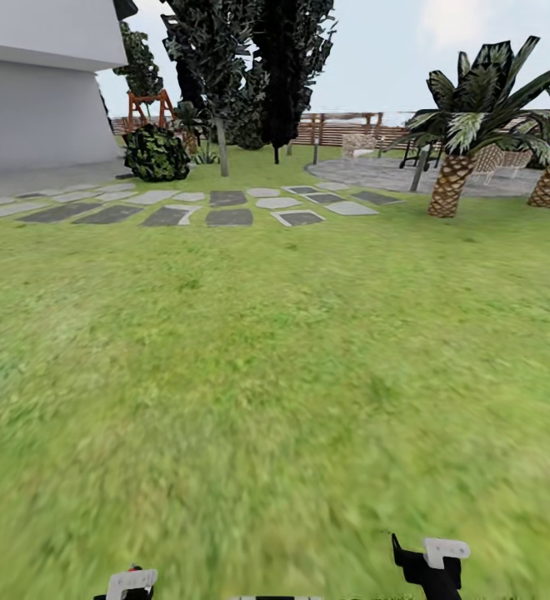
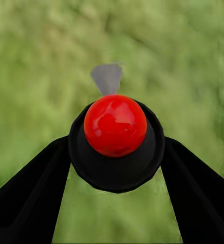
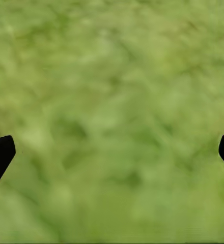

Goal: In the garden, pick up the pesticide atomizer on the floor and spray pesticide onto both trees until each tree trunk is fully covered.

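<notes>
The left gripper [image 2: 114,168] is clamping its fingers on the pesticide atomizer [image 2: 115,125], the right gripper [image 3: 112,152] is hanging apart above the floor [image 1: 267,375], and jolting while driving toward the trees [image 1: 222,146] could be loosening that grip.

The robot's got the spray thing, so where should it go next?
Probably roll forward across the grass toward the pale-trunked tree past the stepping stones. The left gripper already clamps the atomizer, and the tree looks too far to spray.
</notes>
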Robot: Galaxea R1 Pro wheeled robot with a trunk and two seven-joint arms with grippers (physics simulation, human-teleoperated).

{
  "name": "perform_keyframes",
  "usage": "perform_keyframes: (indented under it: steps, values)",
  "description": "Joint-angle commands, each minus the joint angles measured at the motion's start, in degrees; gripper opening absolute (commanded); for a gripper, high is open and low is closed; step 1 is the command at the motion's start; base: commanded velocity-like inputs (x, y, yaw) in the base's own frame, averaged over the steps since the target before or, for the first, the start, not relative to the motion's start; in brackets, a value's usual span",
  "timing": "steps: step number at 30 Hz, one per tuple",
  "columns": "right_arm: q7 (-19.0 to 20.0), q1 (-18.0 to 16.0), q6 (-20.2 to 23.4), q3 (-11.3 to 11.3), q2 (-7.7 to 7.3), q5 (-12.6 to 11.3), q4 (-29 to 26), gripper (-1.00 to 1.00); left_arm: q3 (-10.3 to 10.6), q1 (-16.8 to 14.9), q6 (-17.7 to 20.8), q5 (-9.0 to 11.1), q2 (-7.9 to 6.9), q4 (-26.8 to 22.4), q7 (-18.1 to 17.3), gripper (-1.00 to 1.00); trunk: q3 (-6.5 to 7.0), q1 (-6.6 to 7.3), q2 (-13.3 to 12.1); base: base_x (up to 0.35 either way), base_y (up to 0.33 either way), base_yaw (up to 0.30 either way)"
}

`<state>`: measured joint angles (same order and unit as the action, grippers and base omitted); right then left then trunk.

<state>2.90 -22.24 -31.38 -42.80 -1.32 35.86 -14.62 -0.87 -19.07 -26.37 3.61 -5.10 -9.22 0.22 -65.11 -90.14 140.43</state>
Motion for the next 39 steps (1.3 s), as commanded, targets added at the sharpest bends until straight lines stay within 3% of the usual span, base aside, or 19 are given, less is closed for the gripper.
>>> perform_keyframes:
  steps: [1,39]
  values:
    - [0.00,0.00,0.00,0.00,0.00,0.00,0.00,1.00,-0.01,0.00,0.00,-0.01,0.00,-0.01,-0.04,-1.00,0.00,0.00,0.00,0.017,-0.267,-0.265]
    - [0.01,0.00,0.00,0.00,0.00,0.00,0.02,1.00,-0.01,0.00,0.00,-0.01,-0.03,-0.01,-0.04,-1.00,0.00,0.00,0.00,0.001,-0.270,-0.265]
